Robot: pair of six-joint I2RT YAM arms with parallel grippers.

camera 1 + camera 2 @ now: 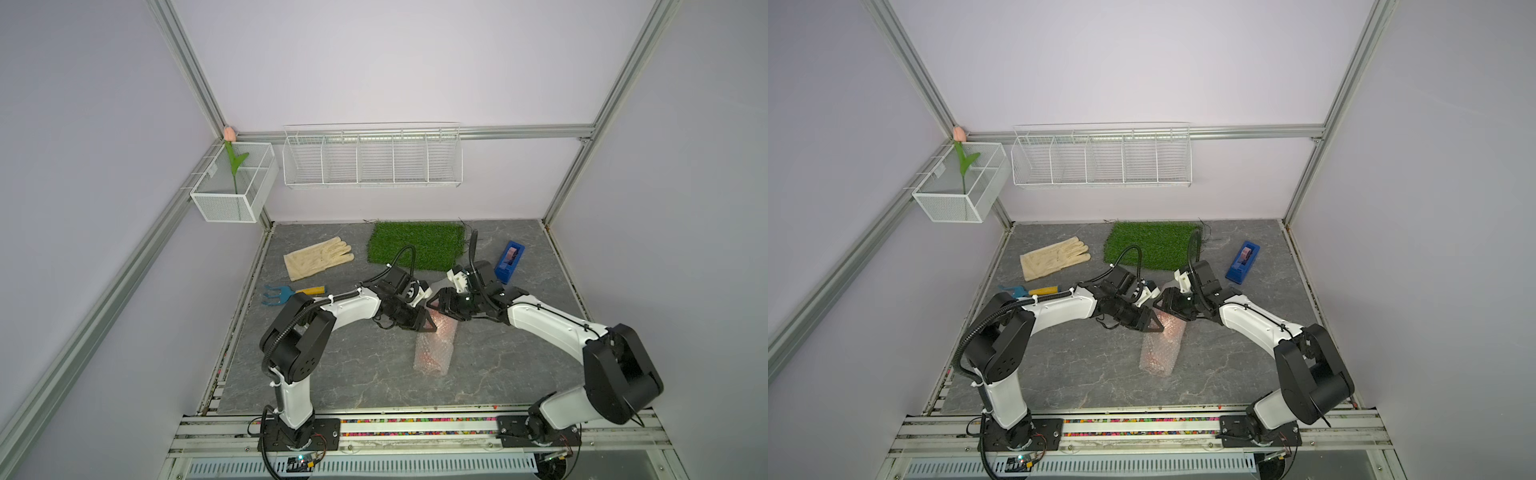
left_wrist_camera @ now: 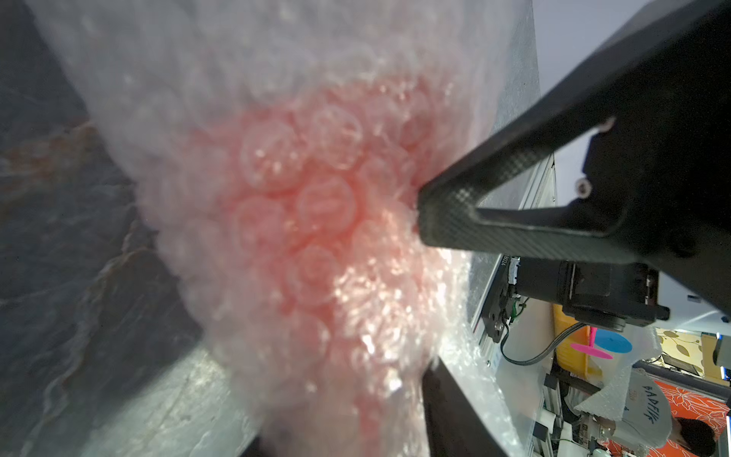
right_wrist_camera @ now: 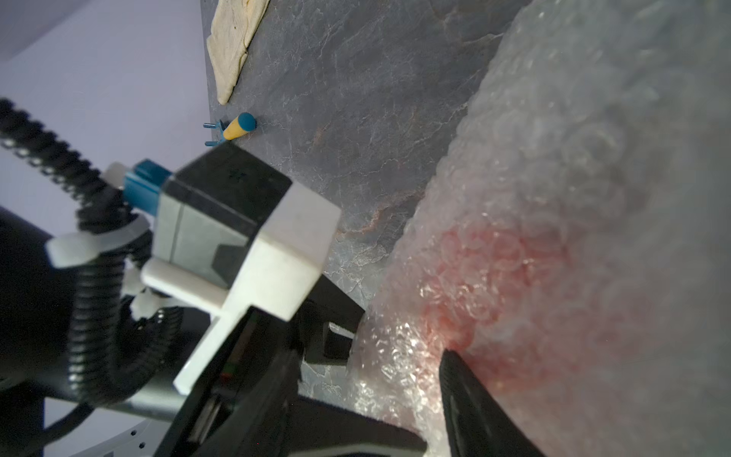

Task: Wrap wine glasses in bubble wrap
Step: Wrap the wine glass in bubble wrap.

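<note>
- Goblet (image 2: 312, 190) sits rolled up inside the bubble wrap (image 1: 432, 353); I only get it as a red-orange blur through the bubbles.
- Wrapped goblet lies on its side on the grey slate table (image 1: 332, 374), about mid-table, in front of the green turf mat (image 1: 415, 245) and apart from it.
- Both arms meet at the far end of the wrap, in both top views.
- Left gripper (image 1: 428, 325): jaws stand apart, straddling the wrapped goblet. In the left wrist view one fingertip (image 2: 443, 213) touches the wrap and the other sits right against it. Can't tell if I'm squeezing or just resting there.
- Right gripper (image 1: 441, 306): comes in from the opposite side. The right wrist view gives me one finger (image 3: 466, 387) laid against the wrap, second finger standing apart from it. Clamped or loose, can't tell.
- Glove (image 1: 318, 259) back left, hand rake (image 1: 291, 293) just in front of it, blue tape dispenser (image 1: 509, 262) back right. All well apart from the wrap.
</note>
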